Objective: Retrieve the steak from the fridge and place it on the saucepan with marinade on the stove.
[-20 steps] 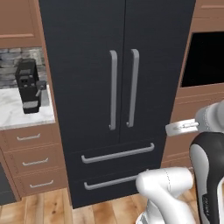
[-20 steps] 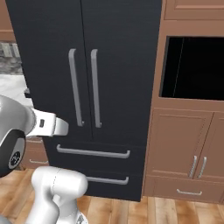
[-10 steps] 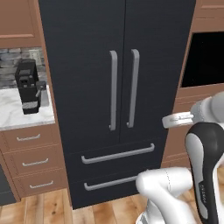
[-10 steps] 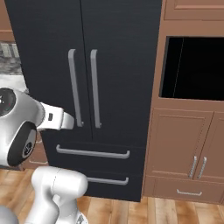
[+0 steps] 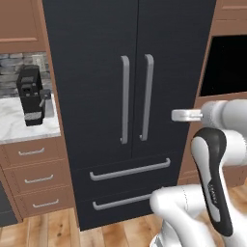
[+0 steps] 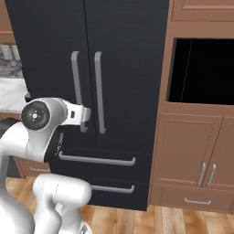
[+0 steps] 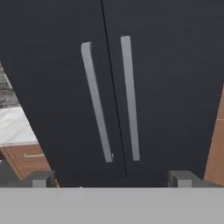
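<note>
The fridge (image 5: pixel 96 58) stands straight ahead, tall and black, with both doors shut. Its two long grey handles (image 5: pixel 125 99) run side by side at the middle seam, also seen as the handles (image 7: pixel 97 103) in the hand view. My gripper (image 7: pixel 112 179) is open and holds nothing, a short way in front of the doors and facing them level with the lower part of the handles. My white hand (image 5: pixel 185 115) hangs to the right of the handles. The steak is hidden. The saucepan, the marinade and the stove are out of view.
Two grey drawer pulls (image 5: pixel 130 170) cross the fridge's lower part. A black coffee machine (image 5: pixel 31 96) sits on the marble counter (image 5: pixel 19 128) at the left, over wooden drawers (image 5: pixel 31 176). A dark wall recess (image 6: pixel 201 71) and wooden cabinets (image 6: pixel 196 160) stand at the right.
The arm has swung up and round. My hand has risen and now points at the fridge doors. The gripper has stayed open and the fridge has stayed shut.
</note>
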You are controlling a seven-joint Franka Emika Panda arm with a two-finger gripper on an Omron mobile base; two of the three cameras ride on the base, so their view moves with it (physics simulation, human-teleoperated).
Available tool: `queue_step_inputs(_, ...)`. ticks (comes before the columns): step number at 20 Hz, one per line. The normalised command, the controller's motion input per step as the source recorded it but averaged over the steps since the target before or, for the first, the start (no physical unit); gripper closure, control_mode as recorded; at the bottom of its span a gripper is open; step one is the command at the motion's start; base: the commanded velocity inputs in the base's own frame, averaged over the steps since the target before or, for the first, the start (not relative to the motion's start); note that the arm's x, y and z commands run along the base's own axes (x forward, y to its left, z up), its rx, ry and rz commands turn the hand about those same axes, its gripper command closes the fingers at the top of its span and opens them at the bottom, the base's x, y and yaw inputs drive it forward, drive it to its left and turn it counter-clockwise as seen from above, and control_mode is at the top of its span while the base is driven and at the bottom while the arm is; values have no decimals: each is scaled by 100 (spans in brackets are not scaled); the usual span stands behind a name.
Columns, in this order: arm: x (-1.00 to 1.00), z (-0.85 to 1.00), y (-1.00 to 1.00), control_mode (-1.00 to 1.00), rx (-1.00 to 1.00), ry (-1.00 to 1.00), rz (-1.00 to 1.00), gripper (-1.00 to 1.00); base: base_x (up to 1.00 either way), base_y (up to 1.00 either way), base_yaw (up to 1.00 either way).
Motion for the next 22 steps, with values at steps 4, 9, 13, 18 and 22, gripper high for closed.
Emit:
queue_step_inputs(4,42,0,0,-100,1,-57,0,-100,0,0,0)
queue_step_inputs(9,7,13,-11,-100,0,-36,0,-100,0,0,0)
queue_step_inputs(13,0,26,-11,-100,0,-9,0,-100,0,0,0)
queue_step_inputs(18,26,0,0,-100,0,2,0,-100,0,0,0)
queue_step_inputs(22,53,0,0,-100,0,5,0,-100,0,0,0)
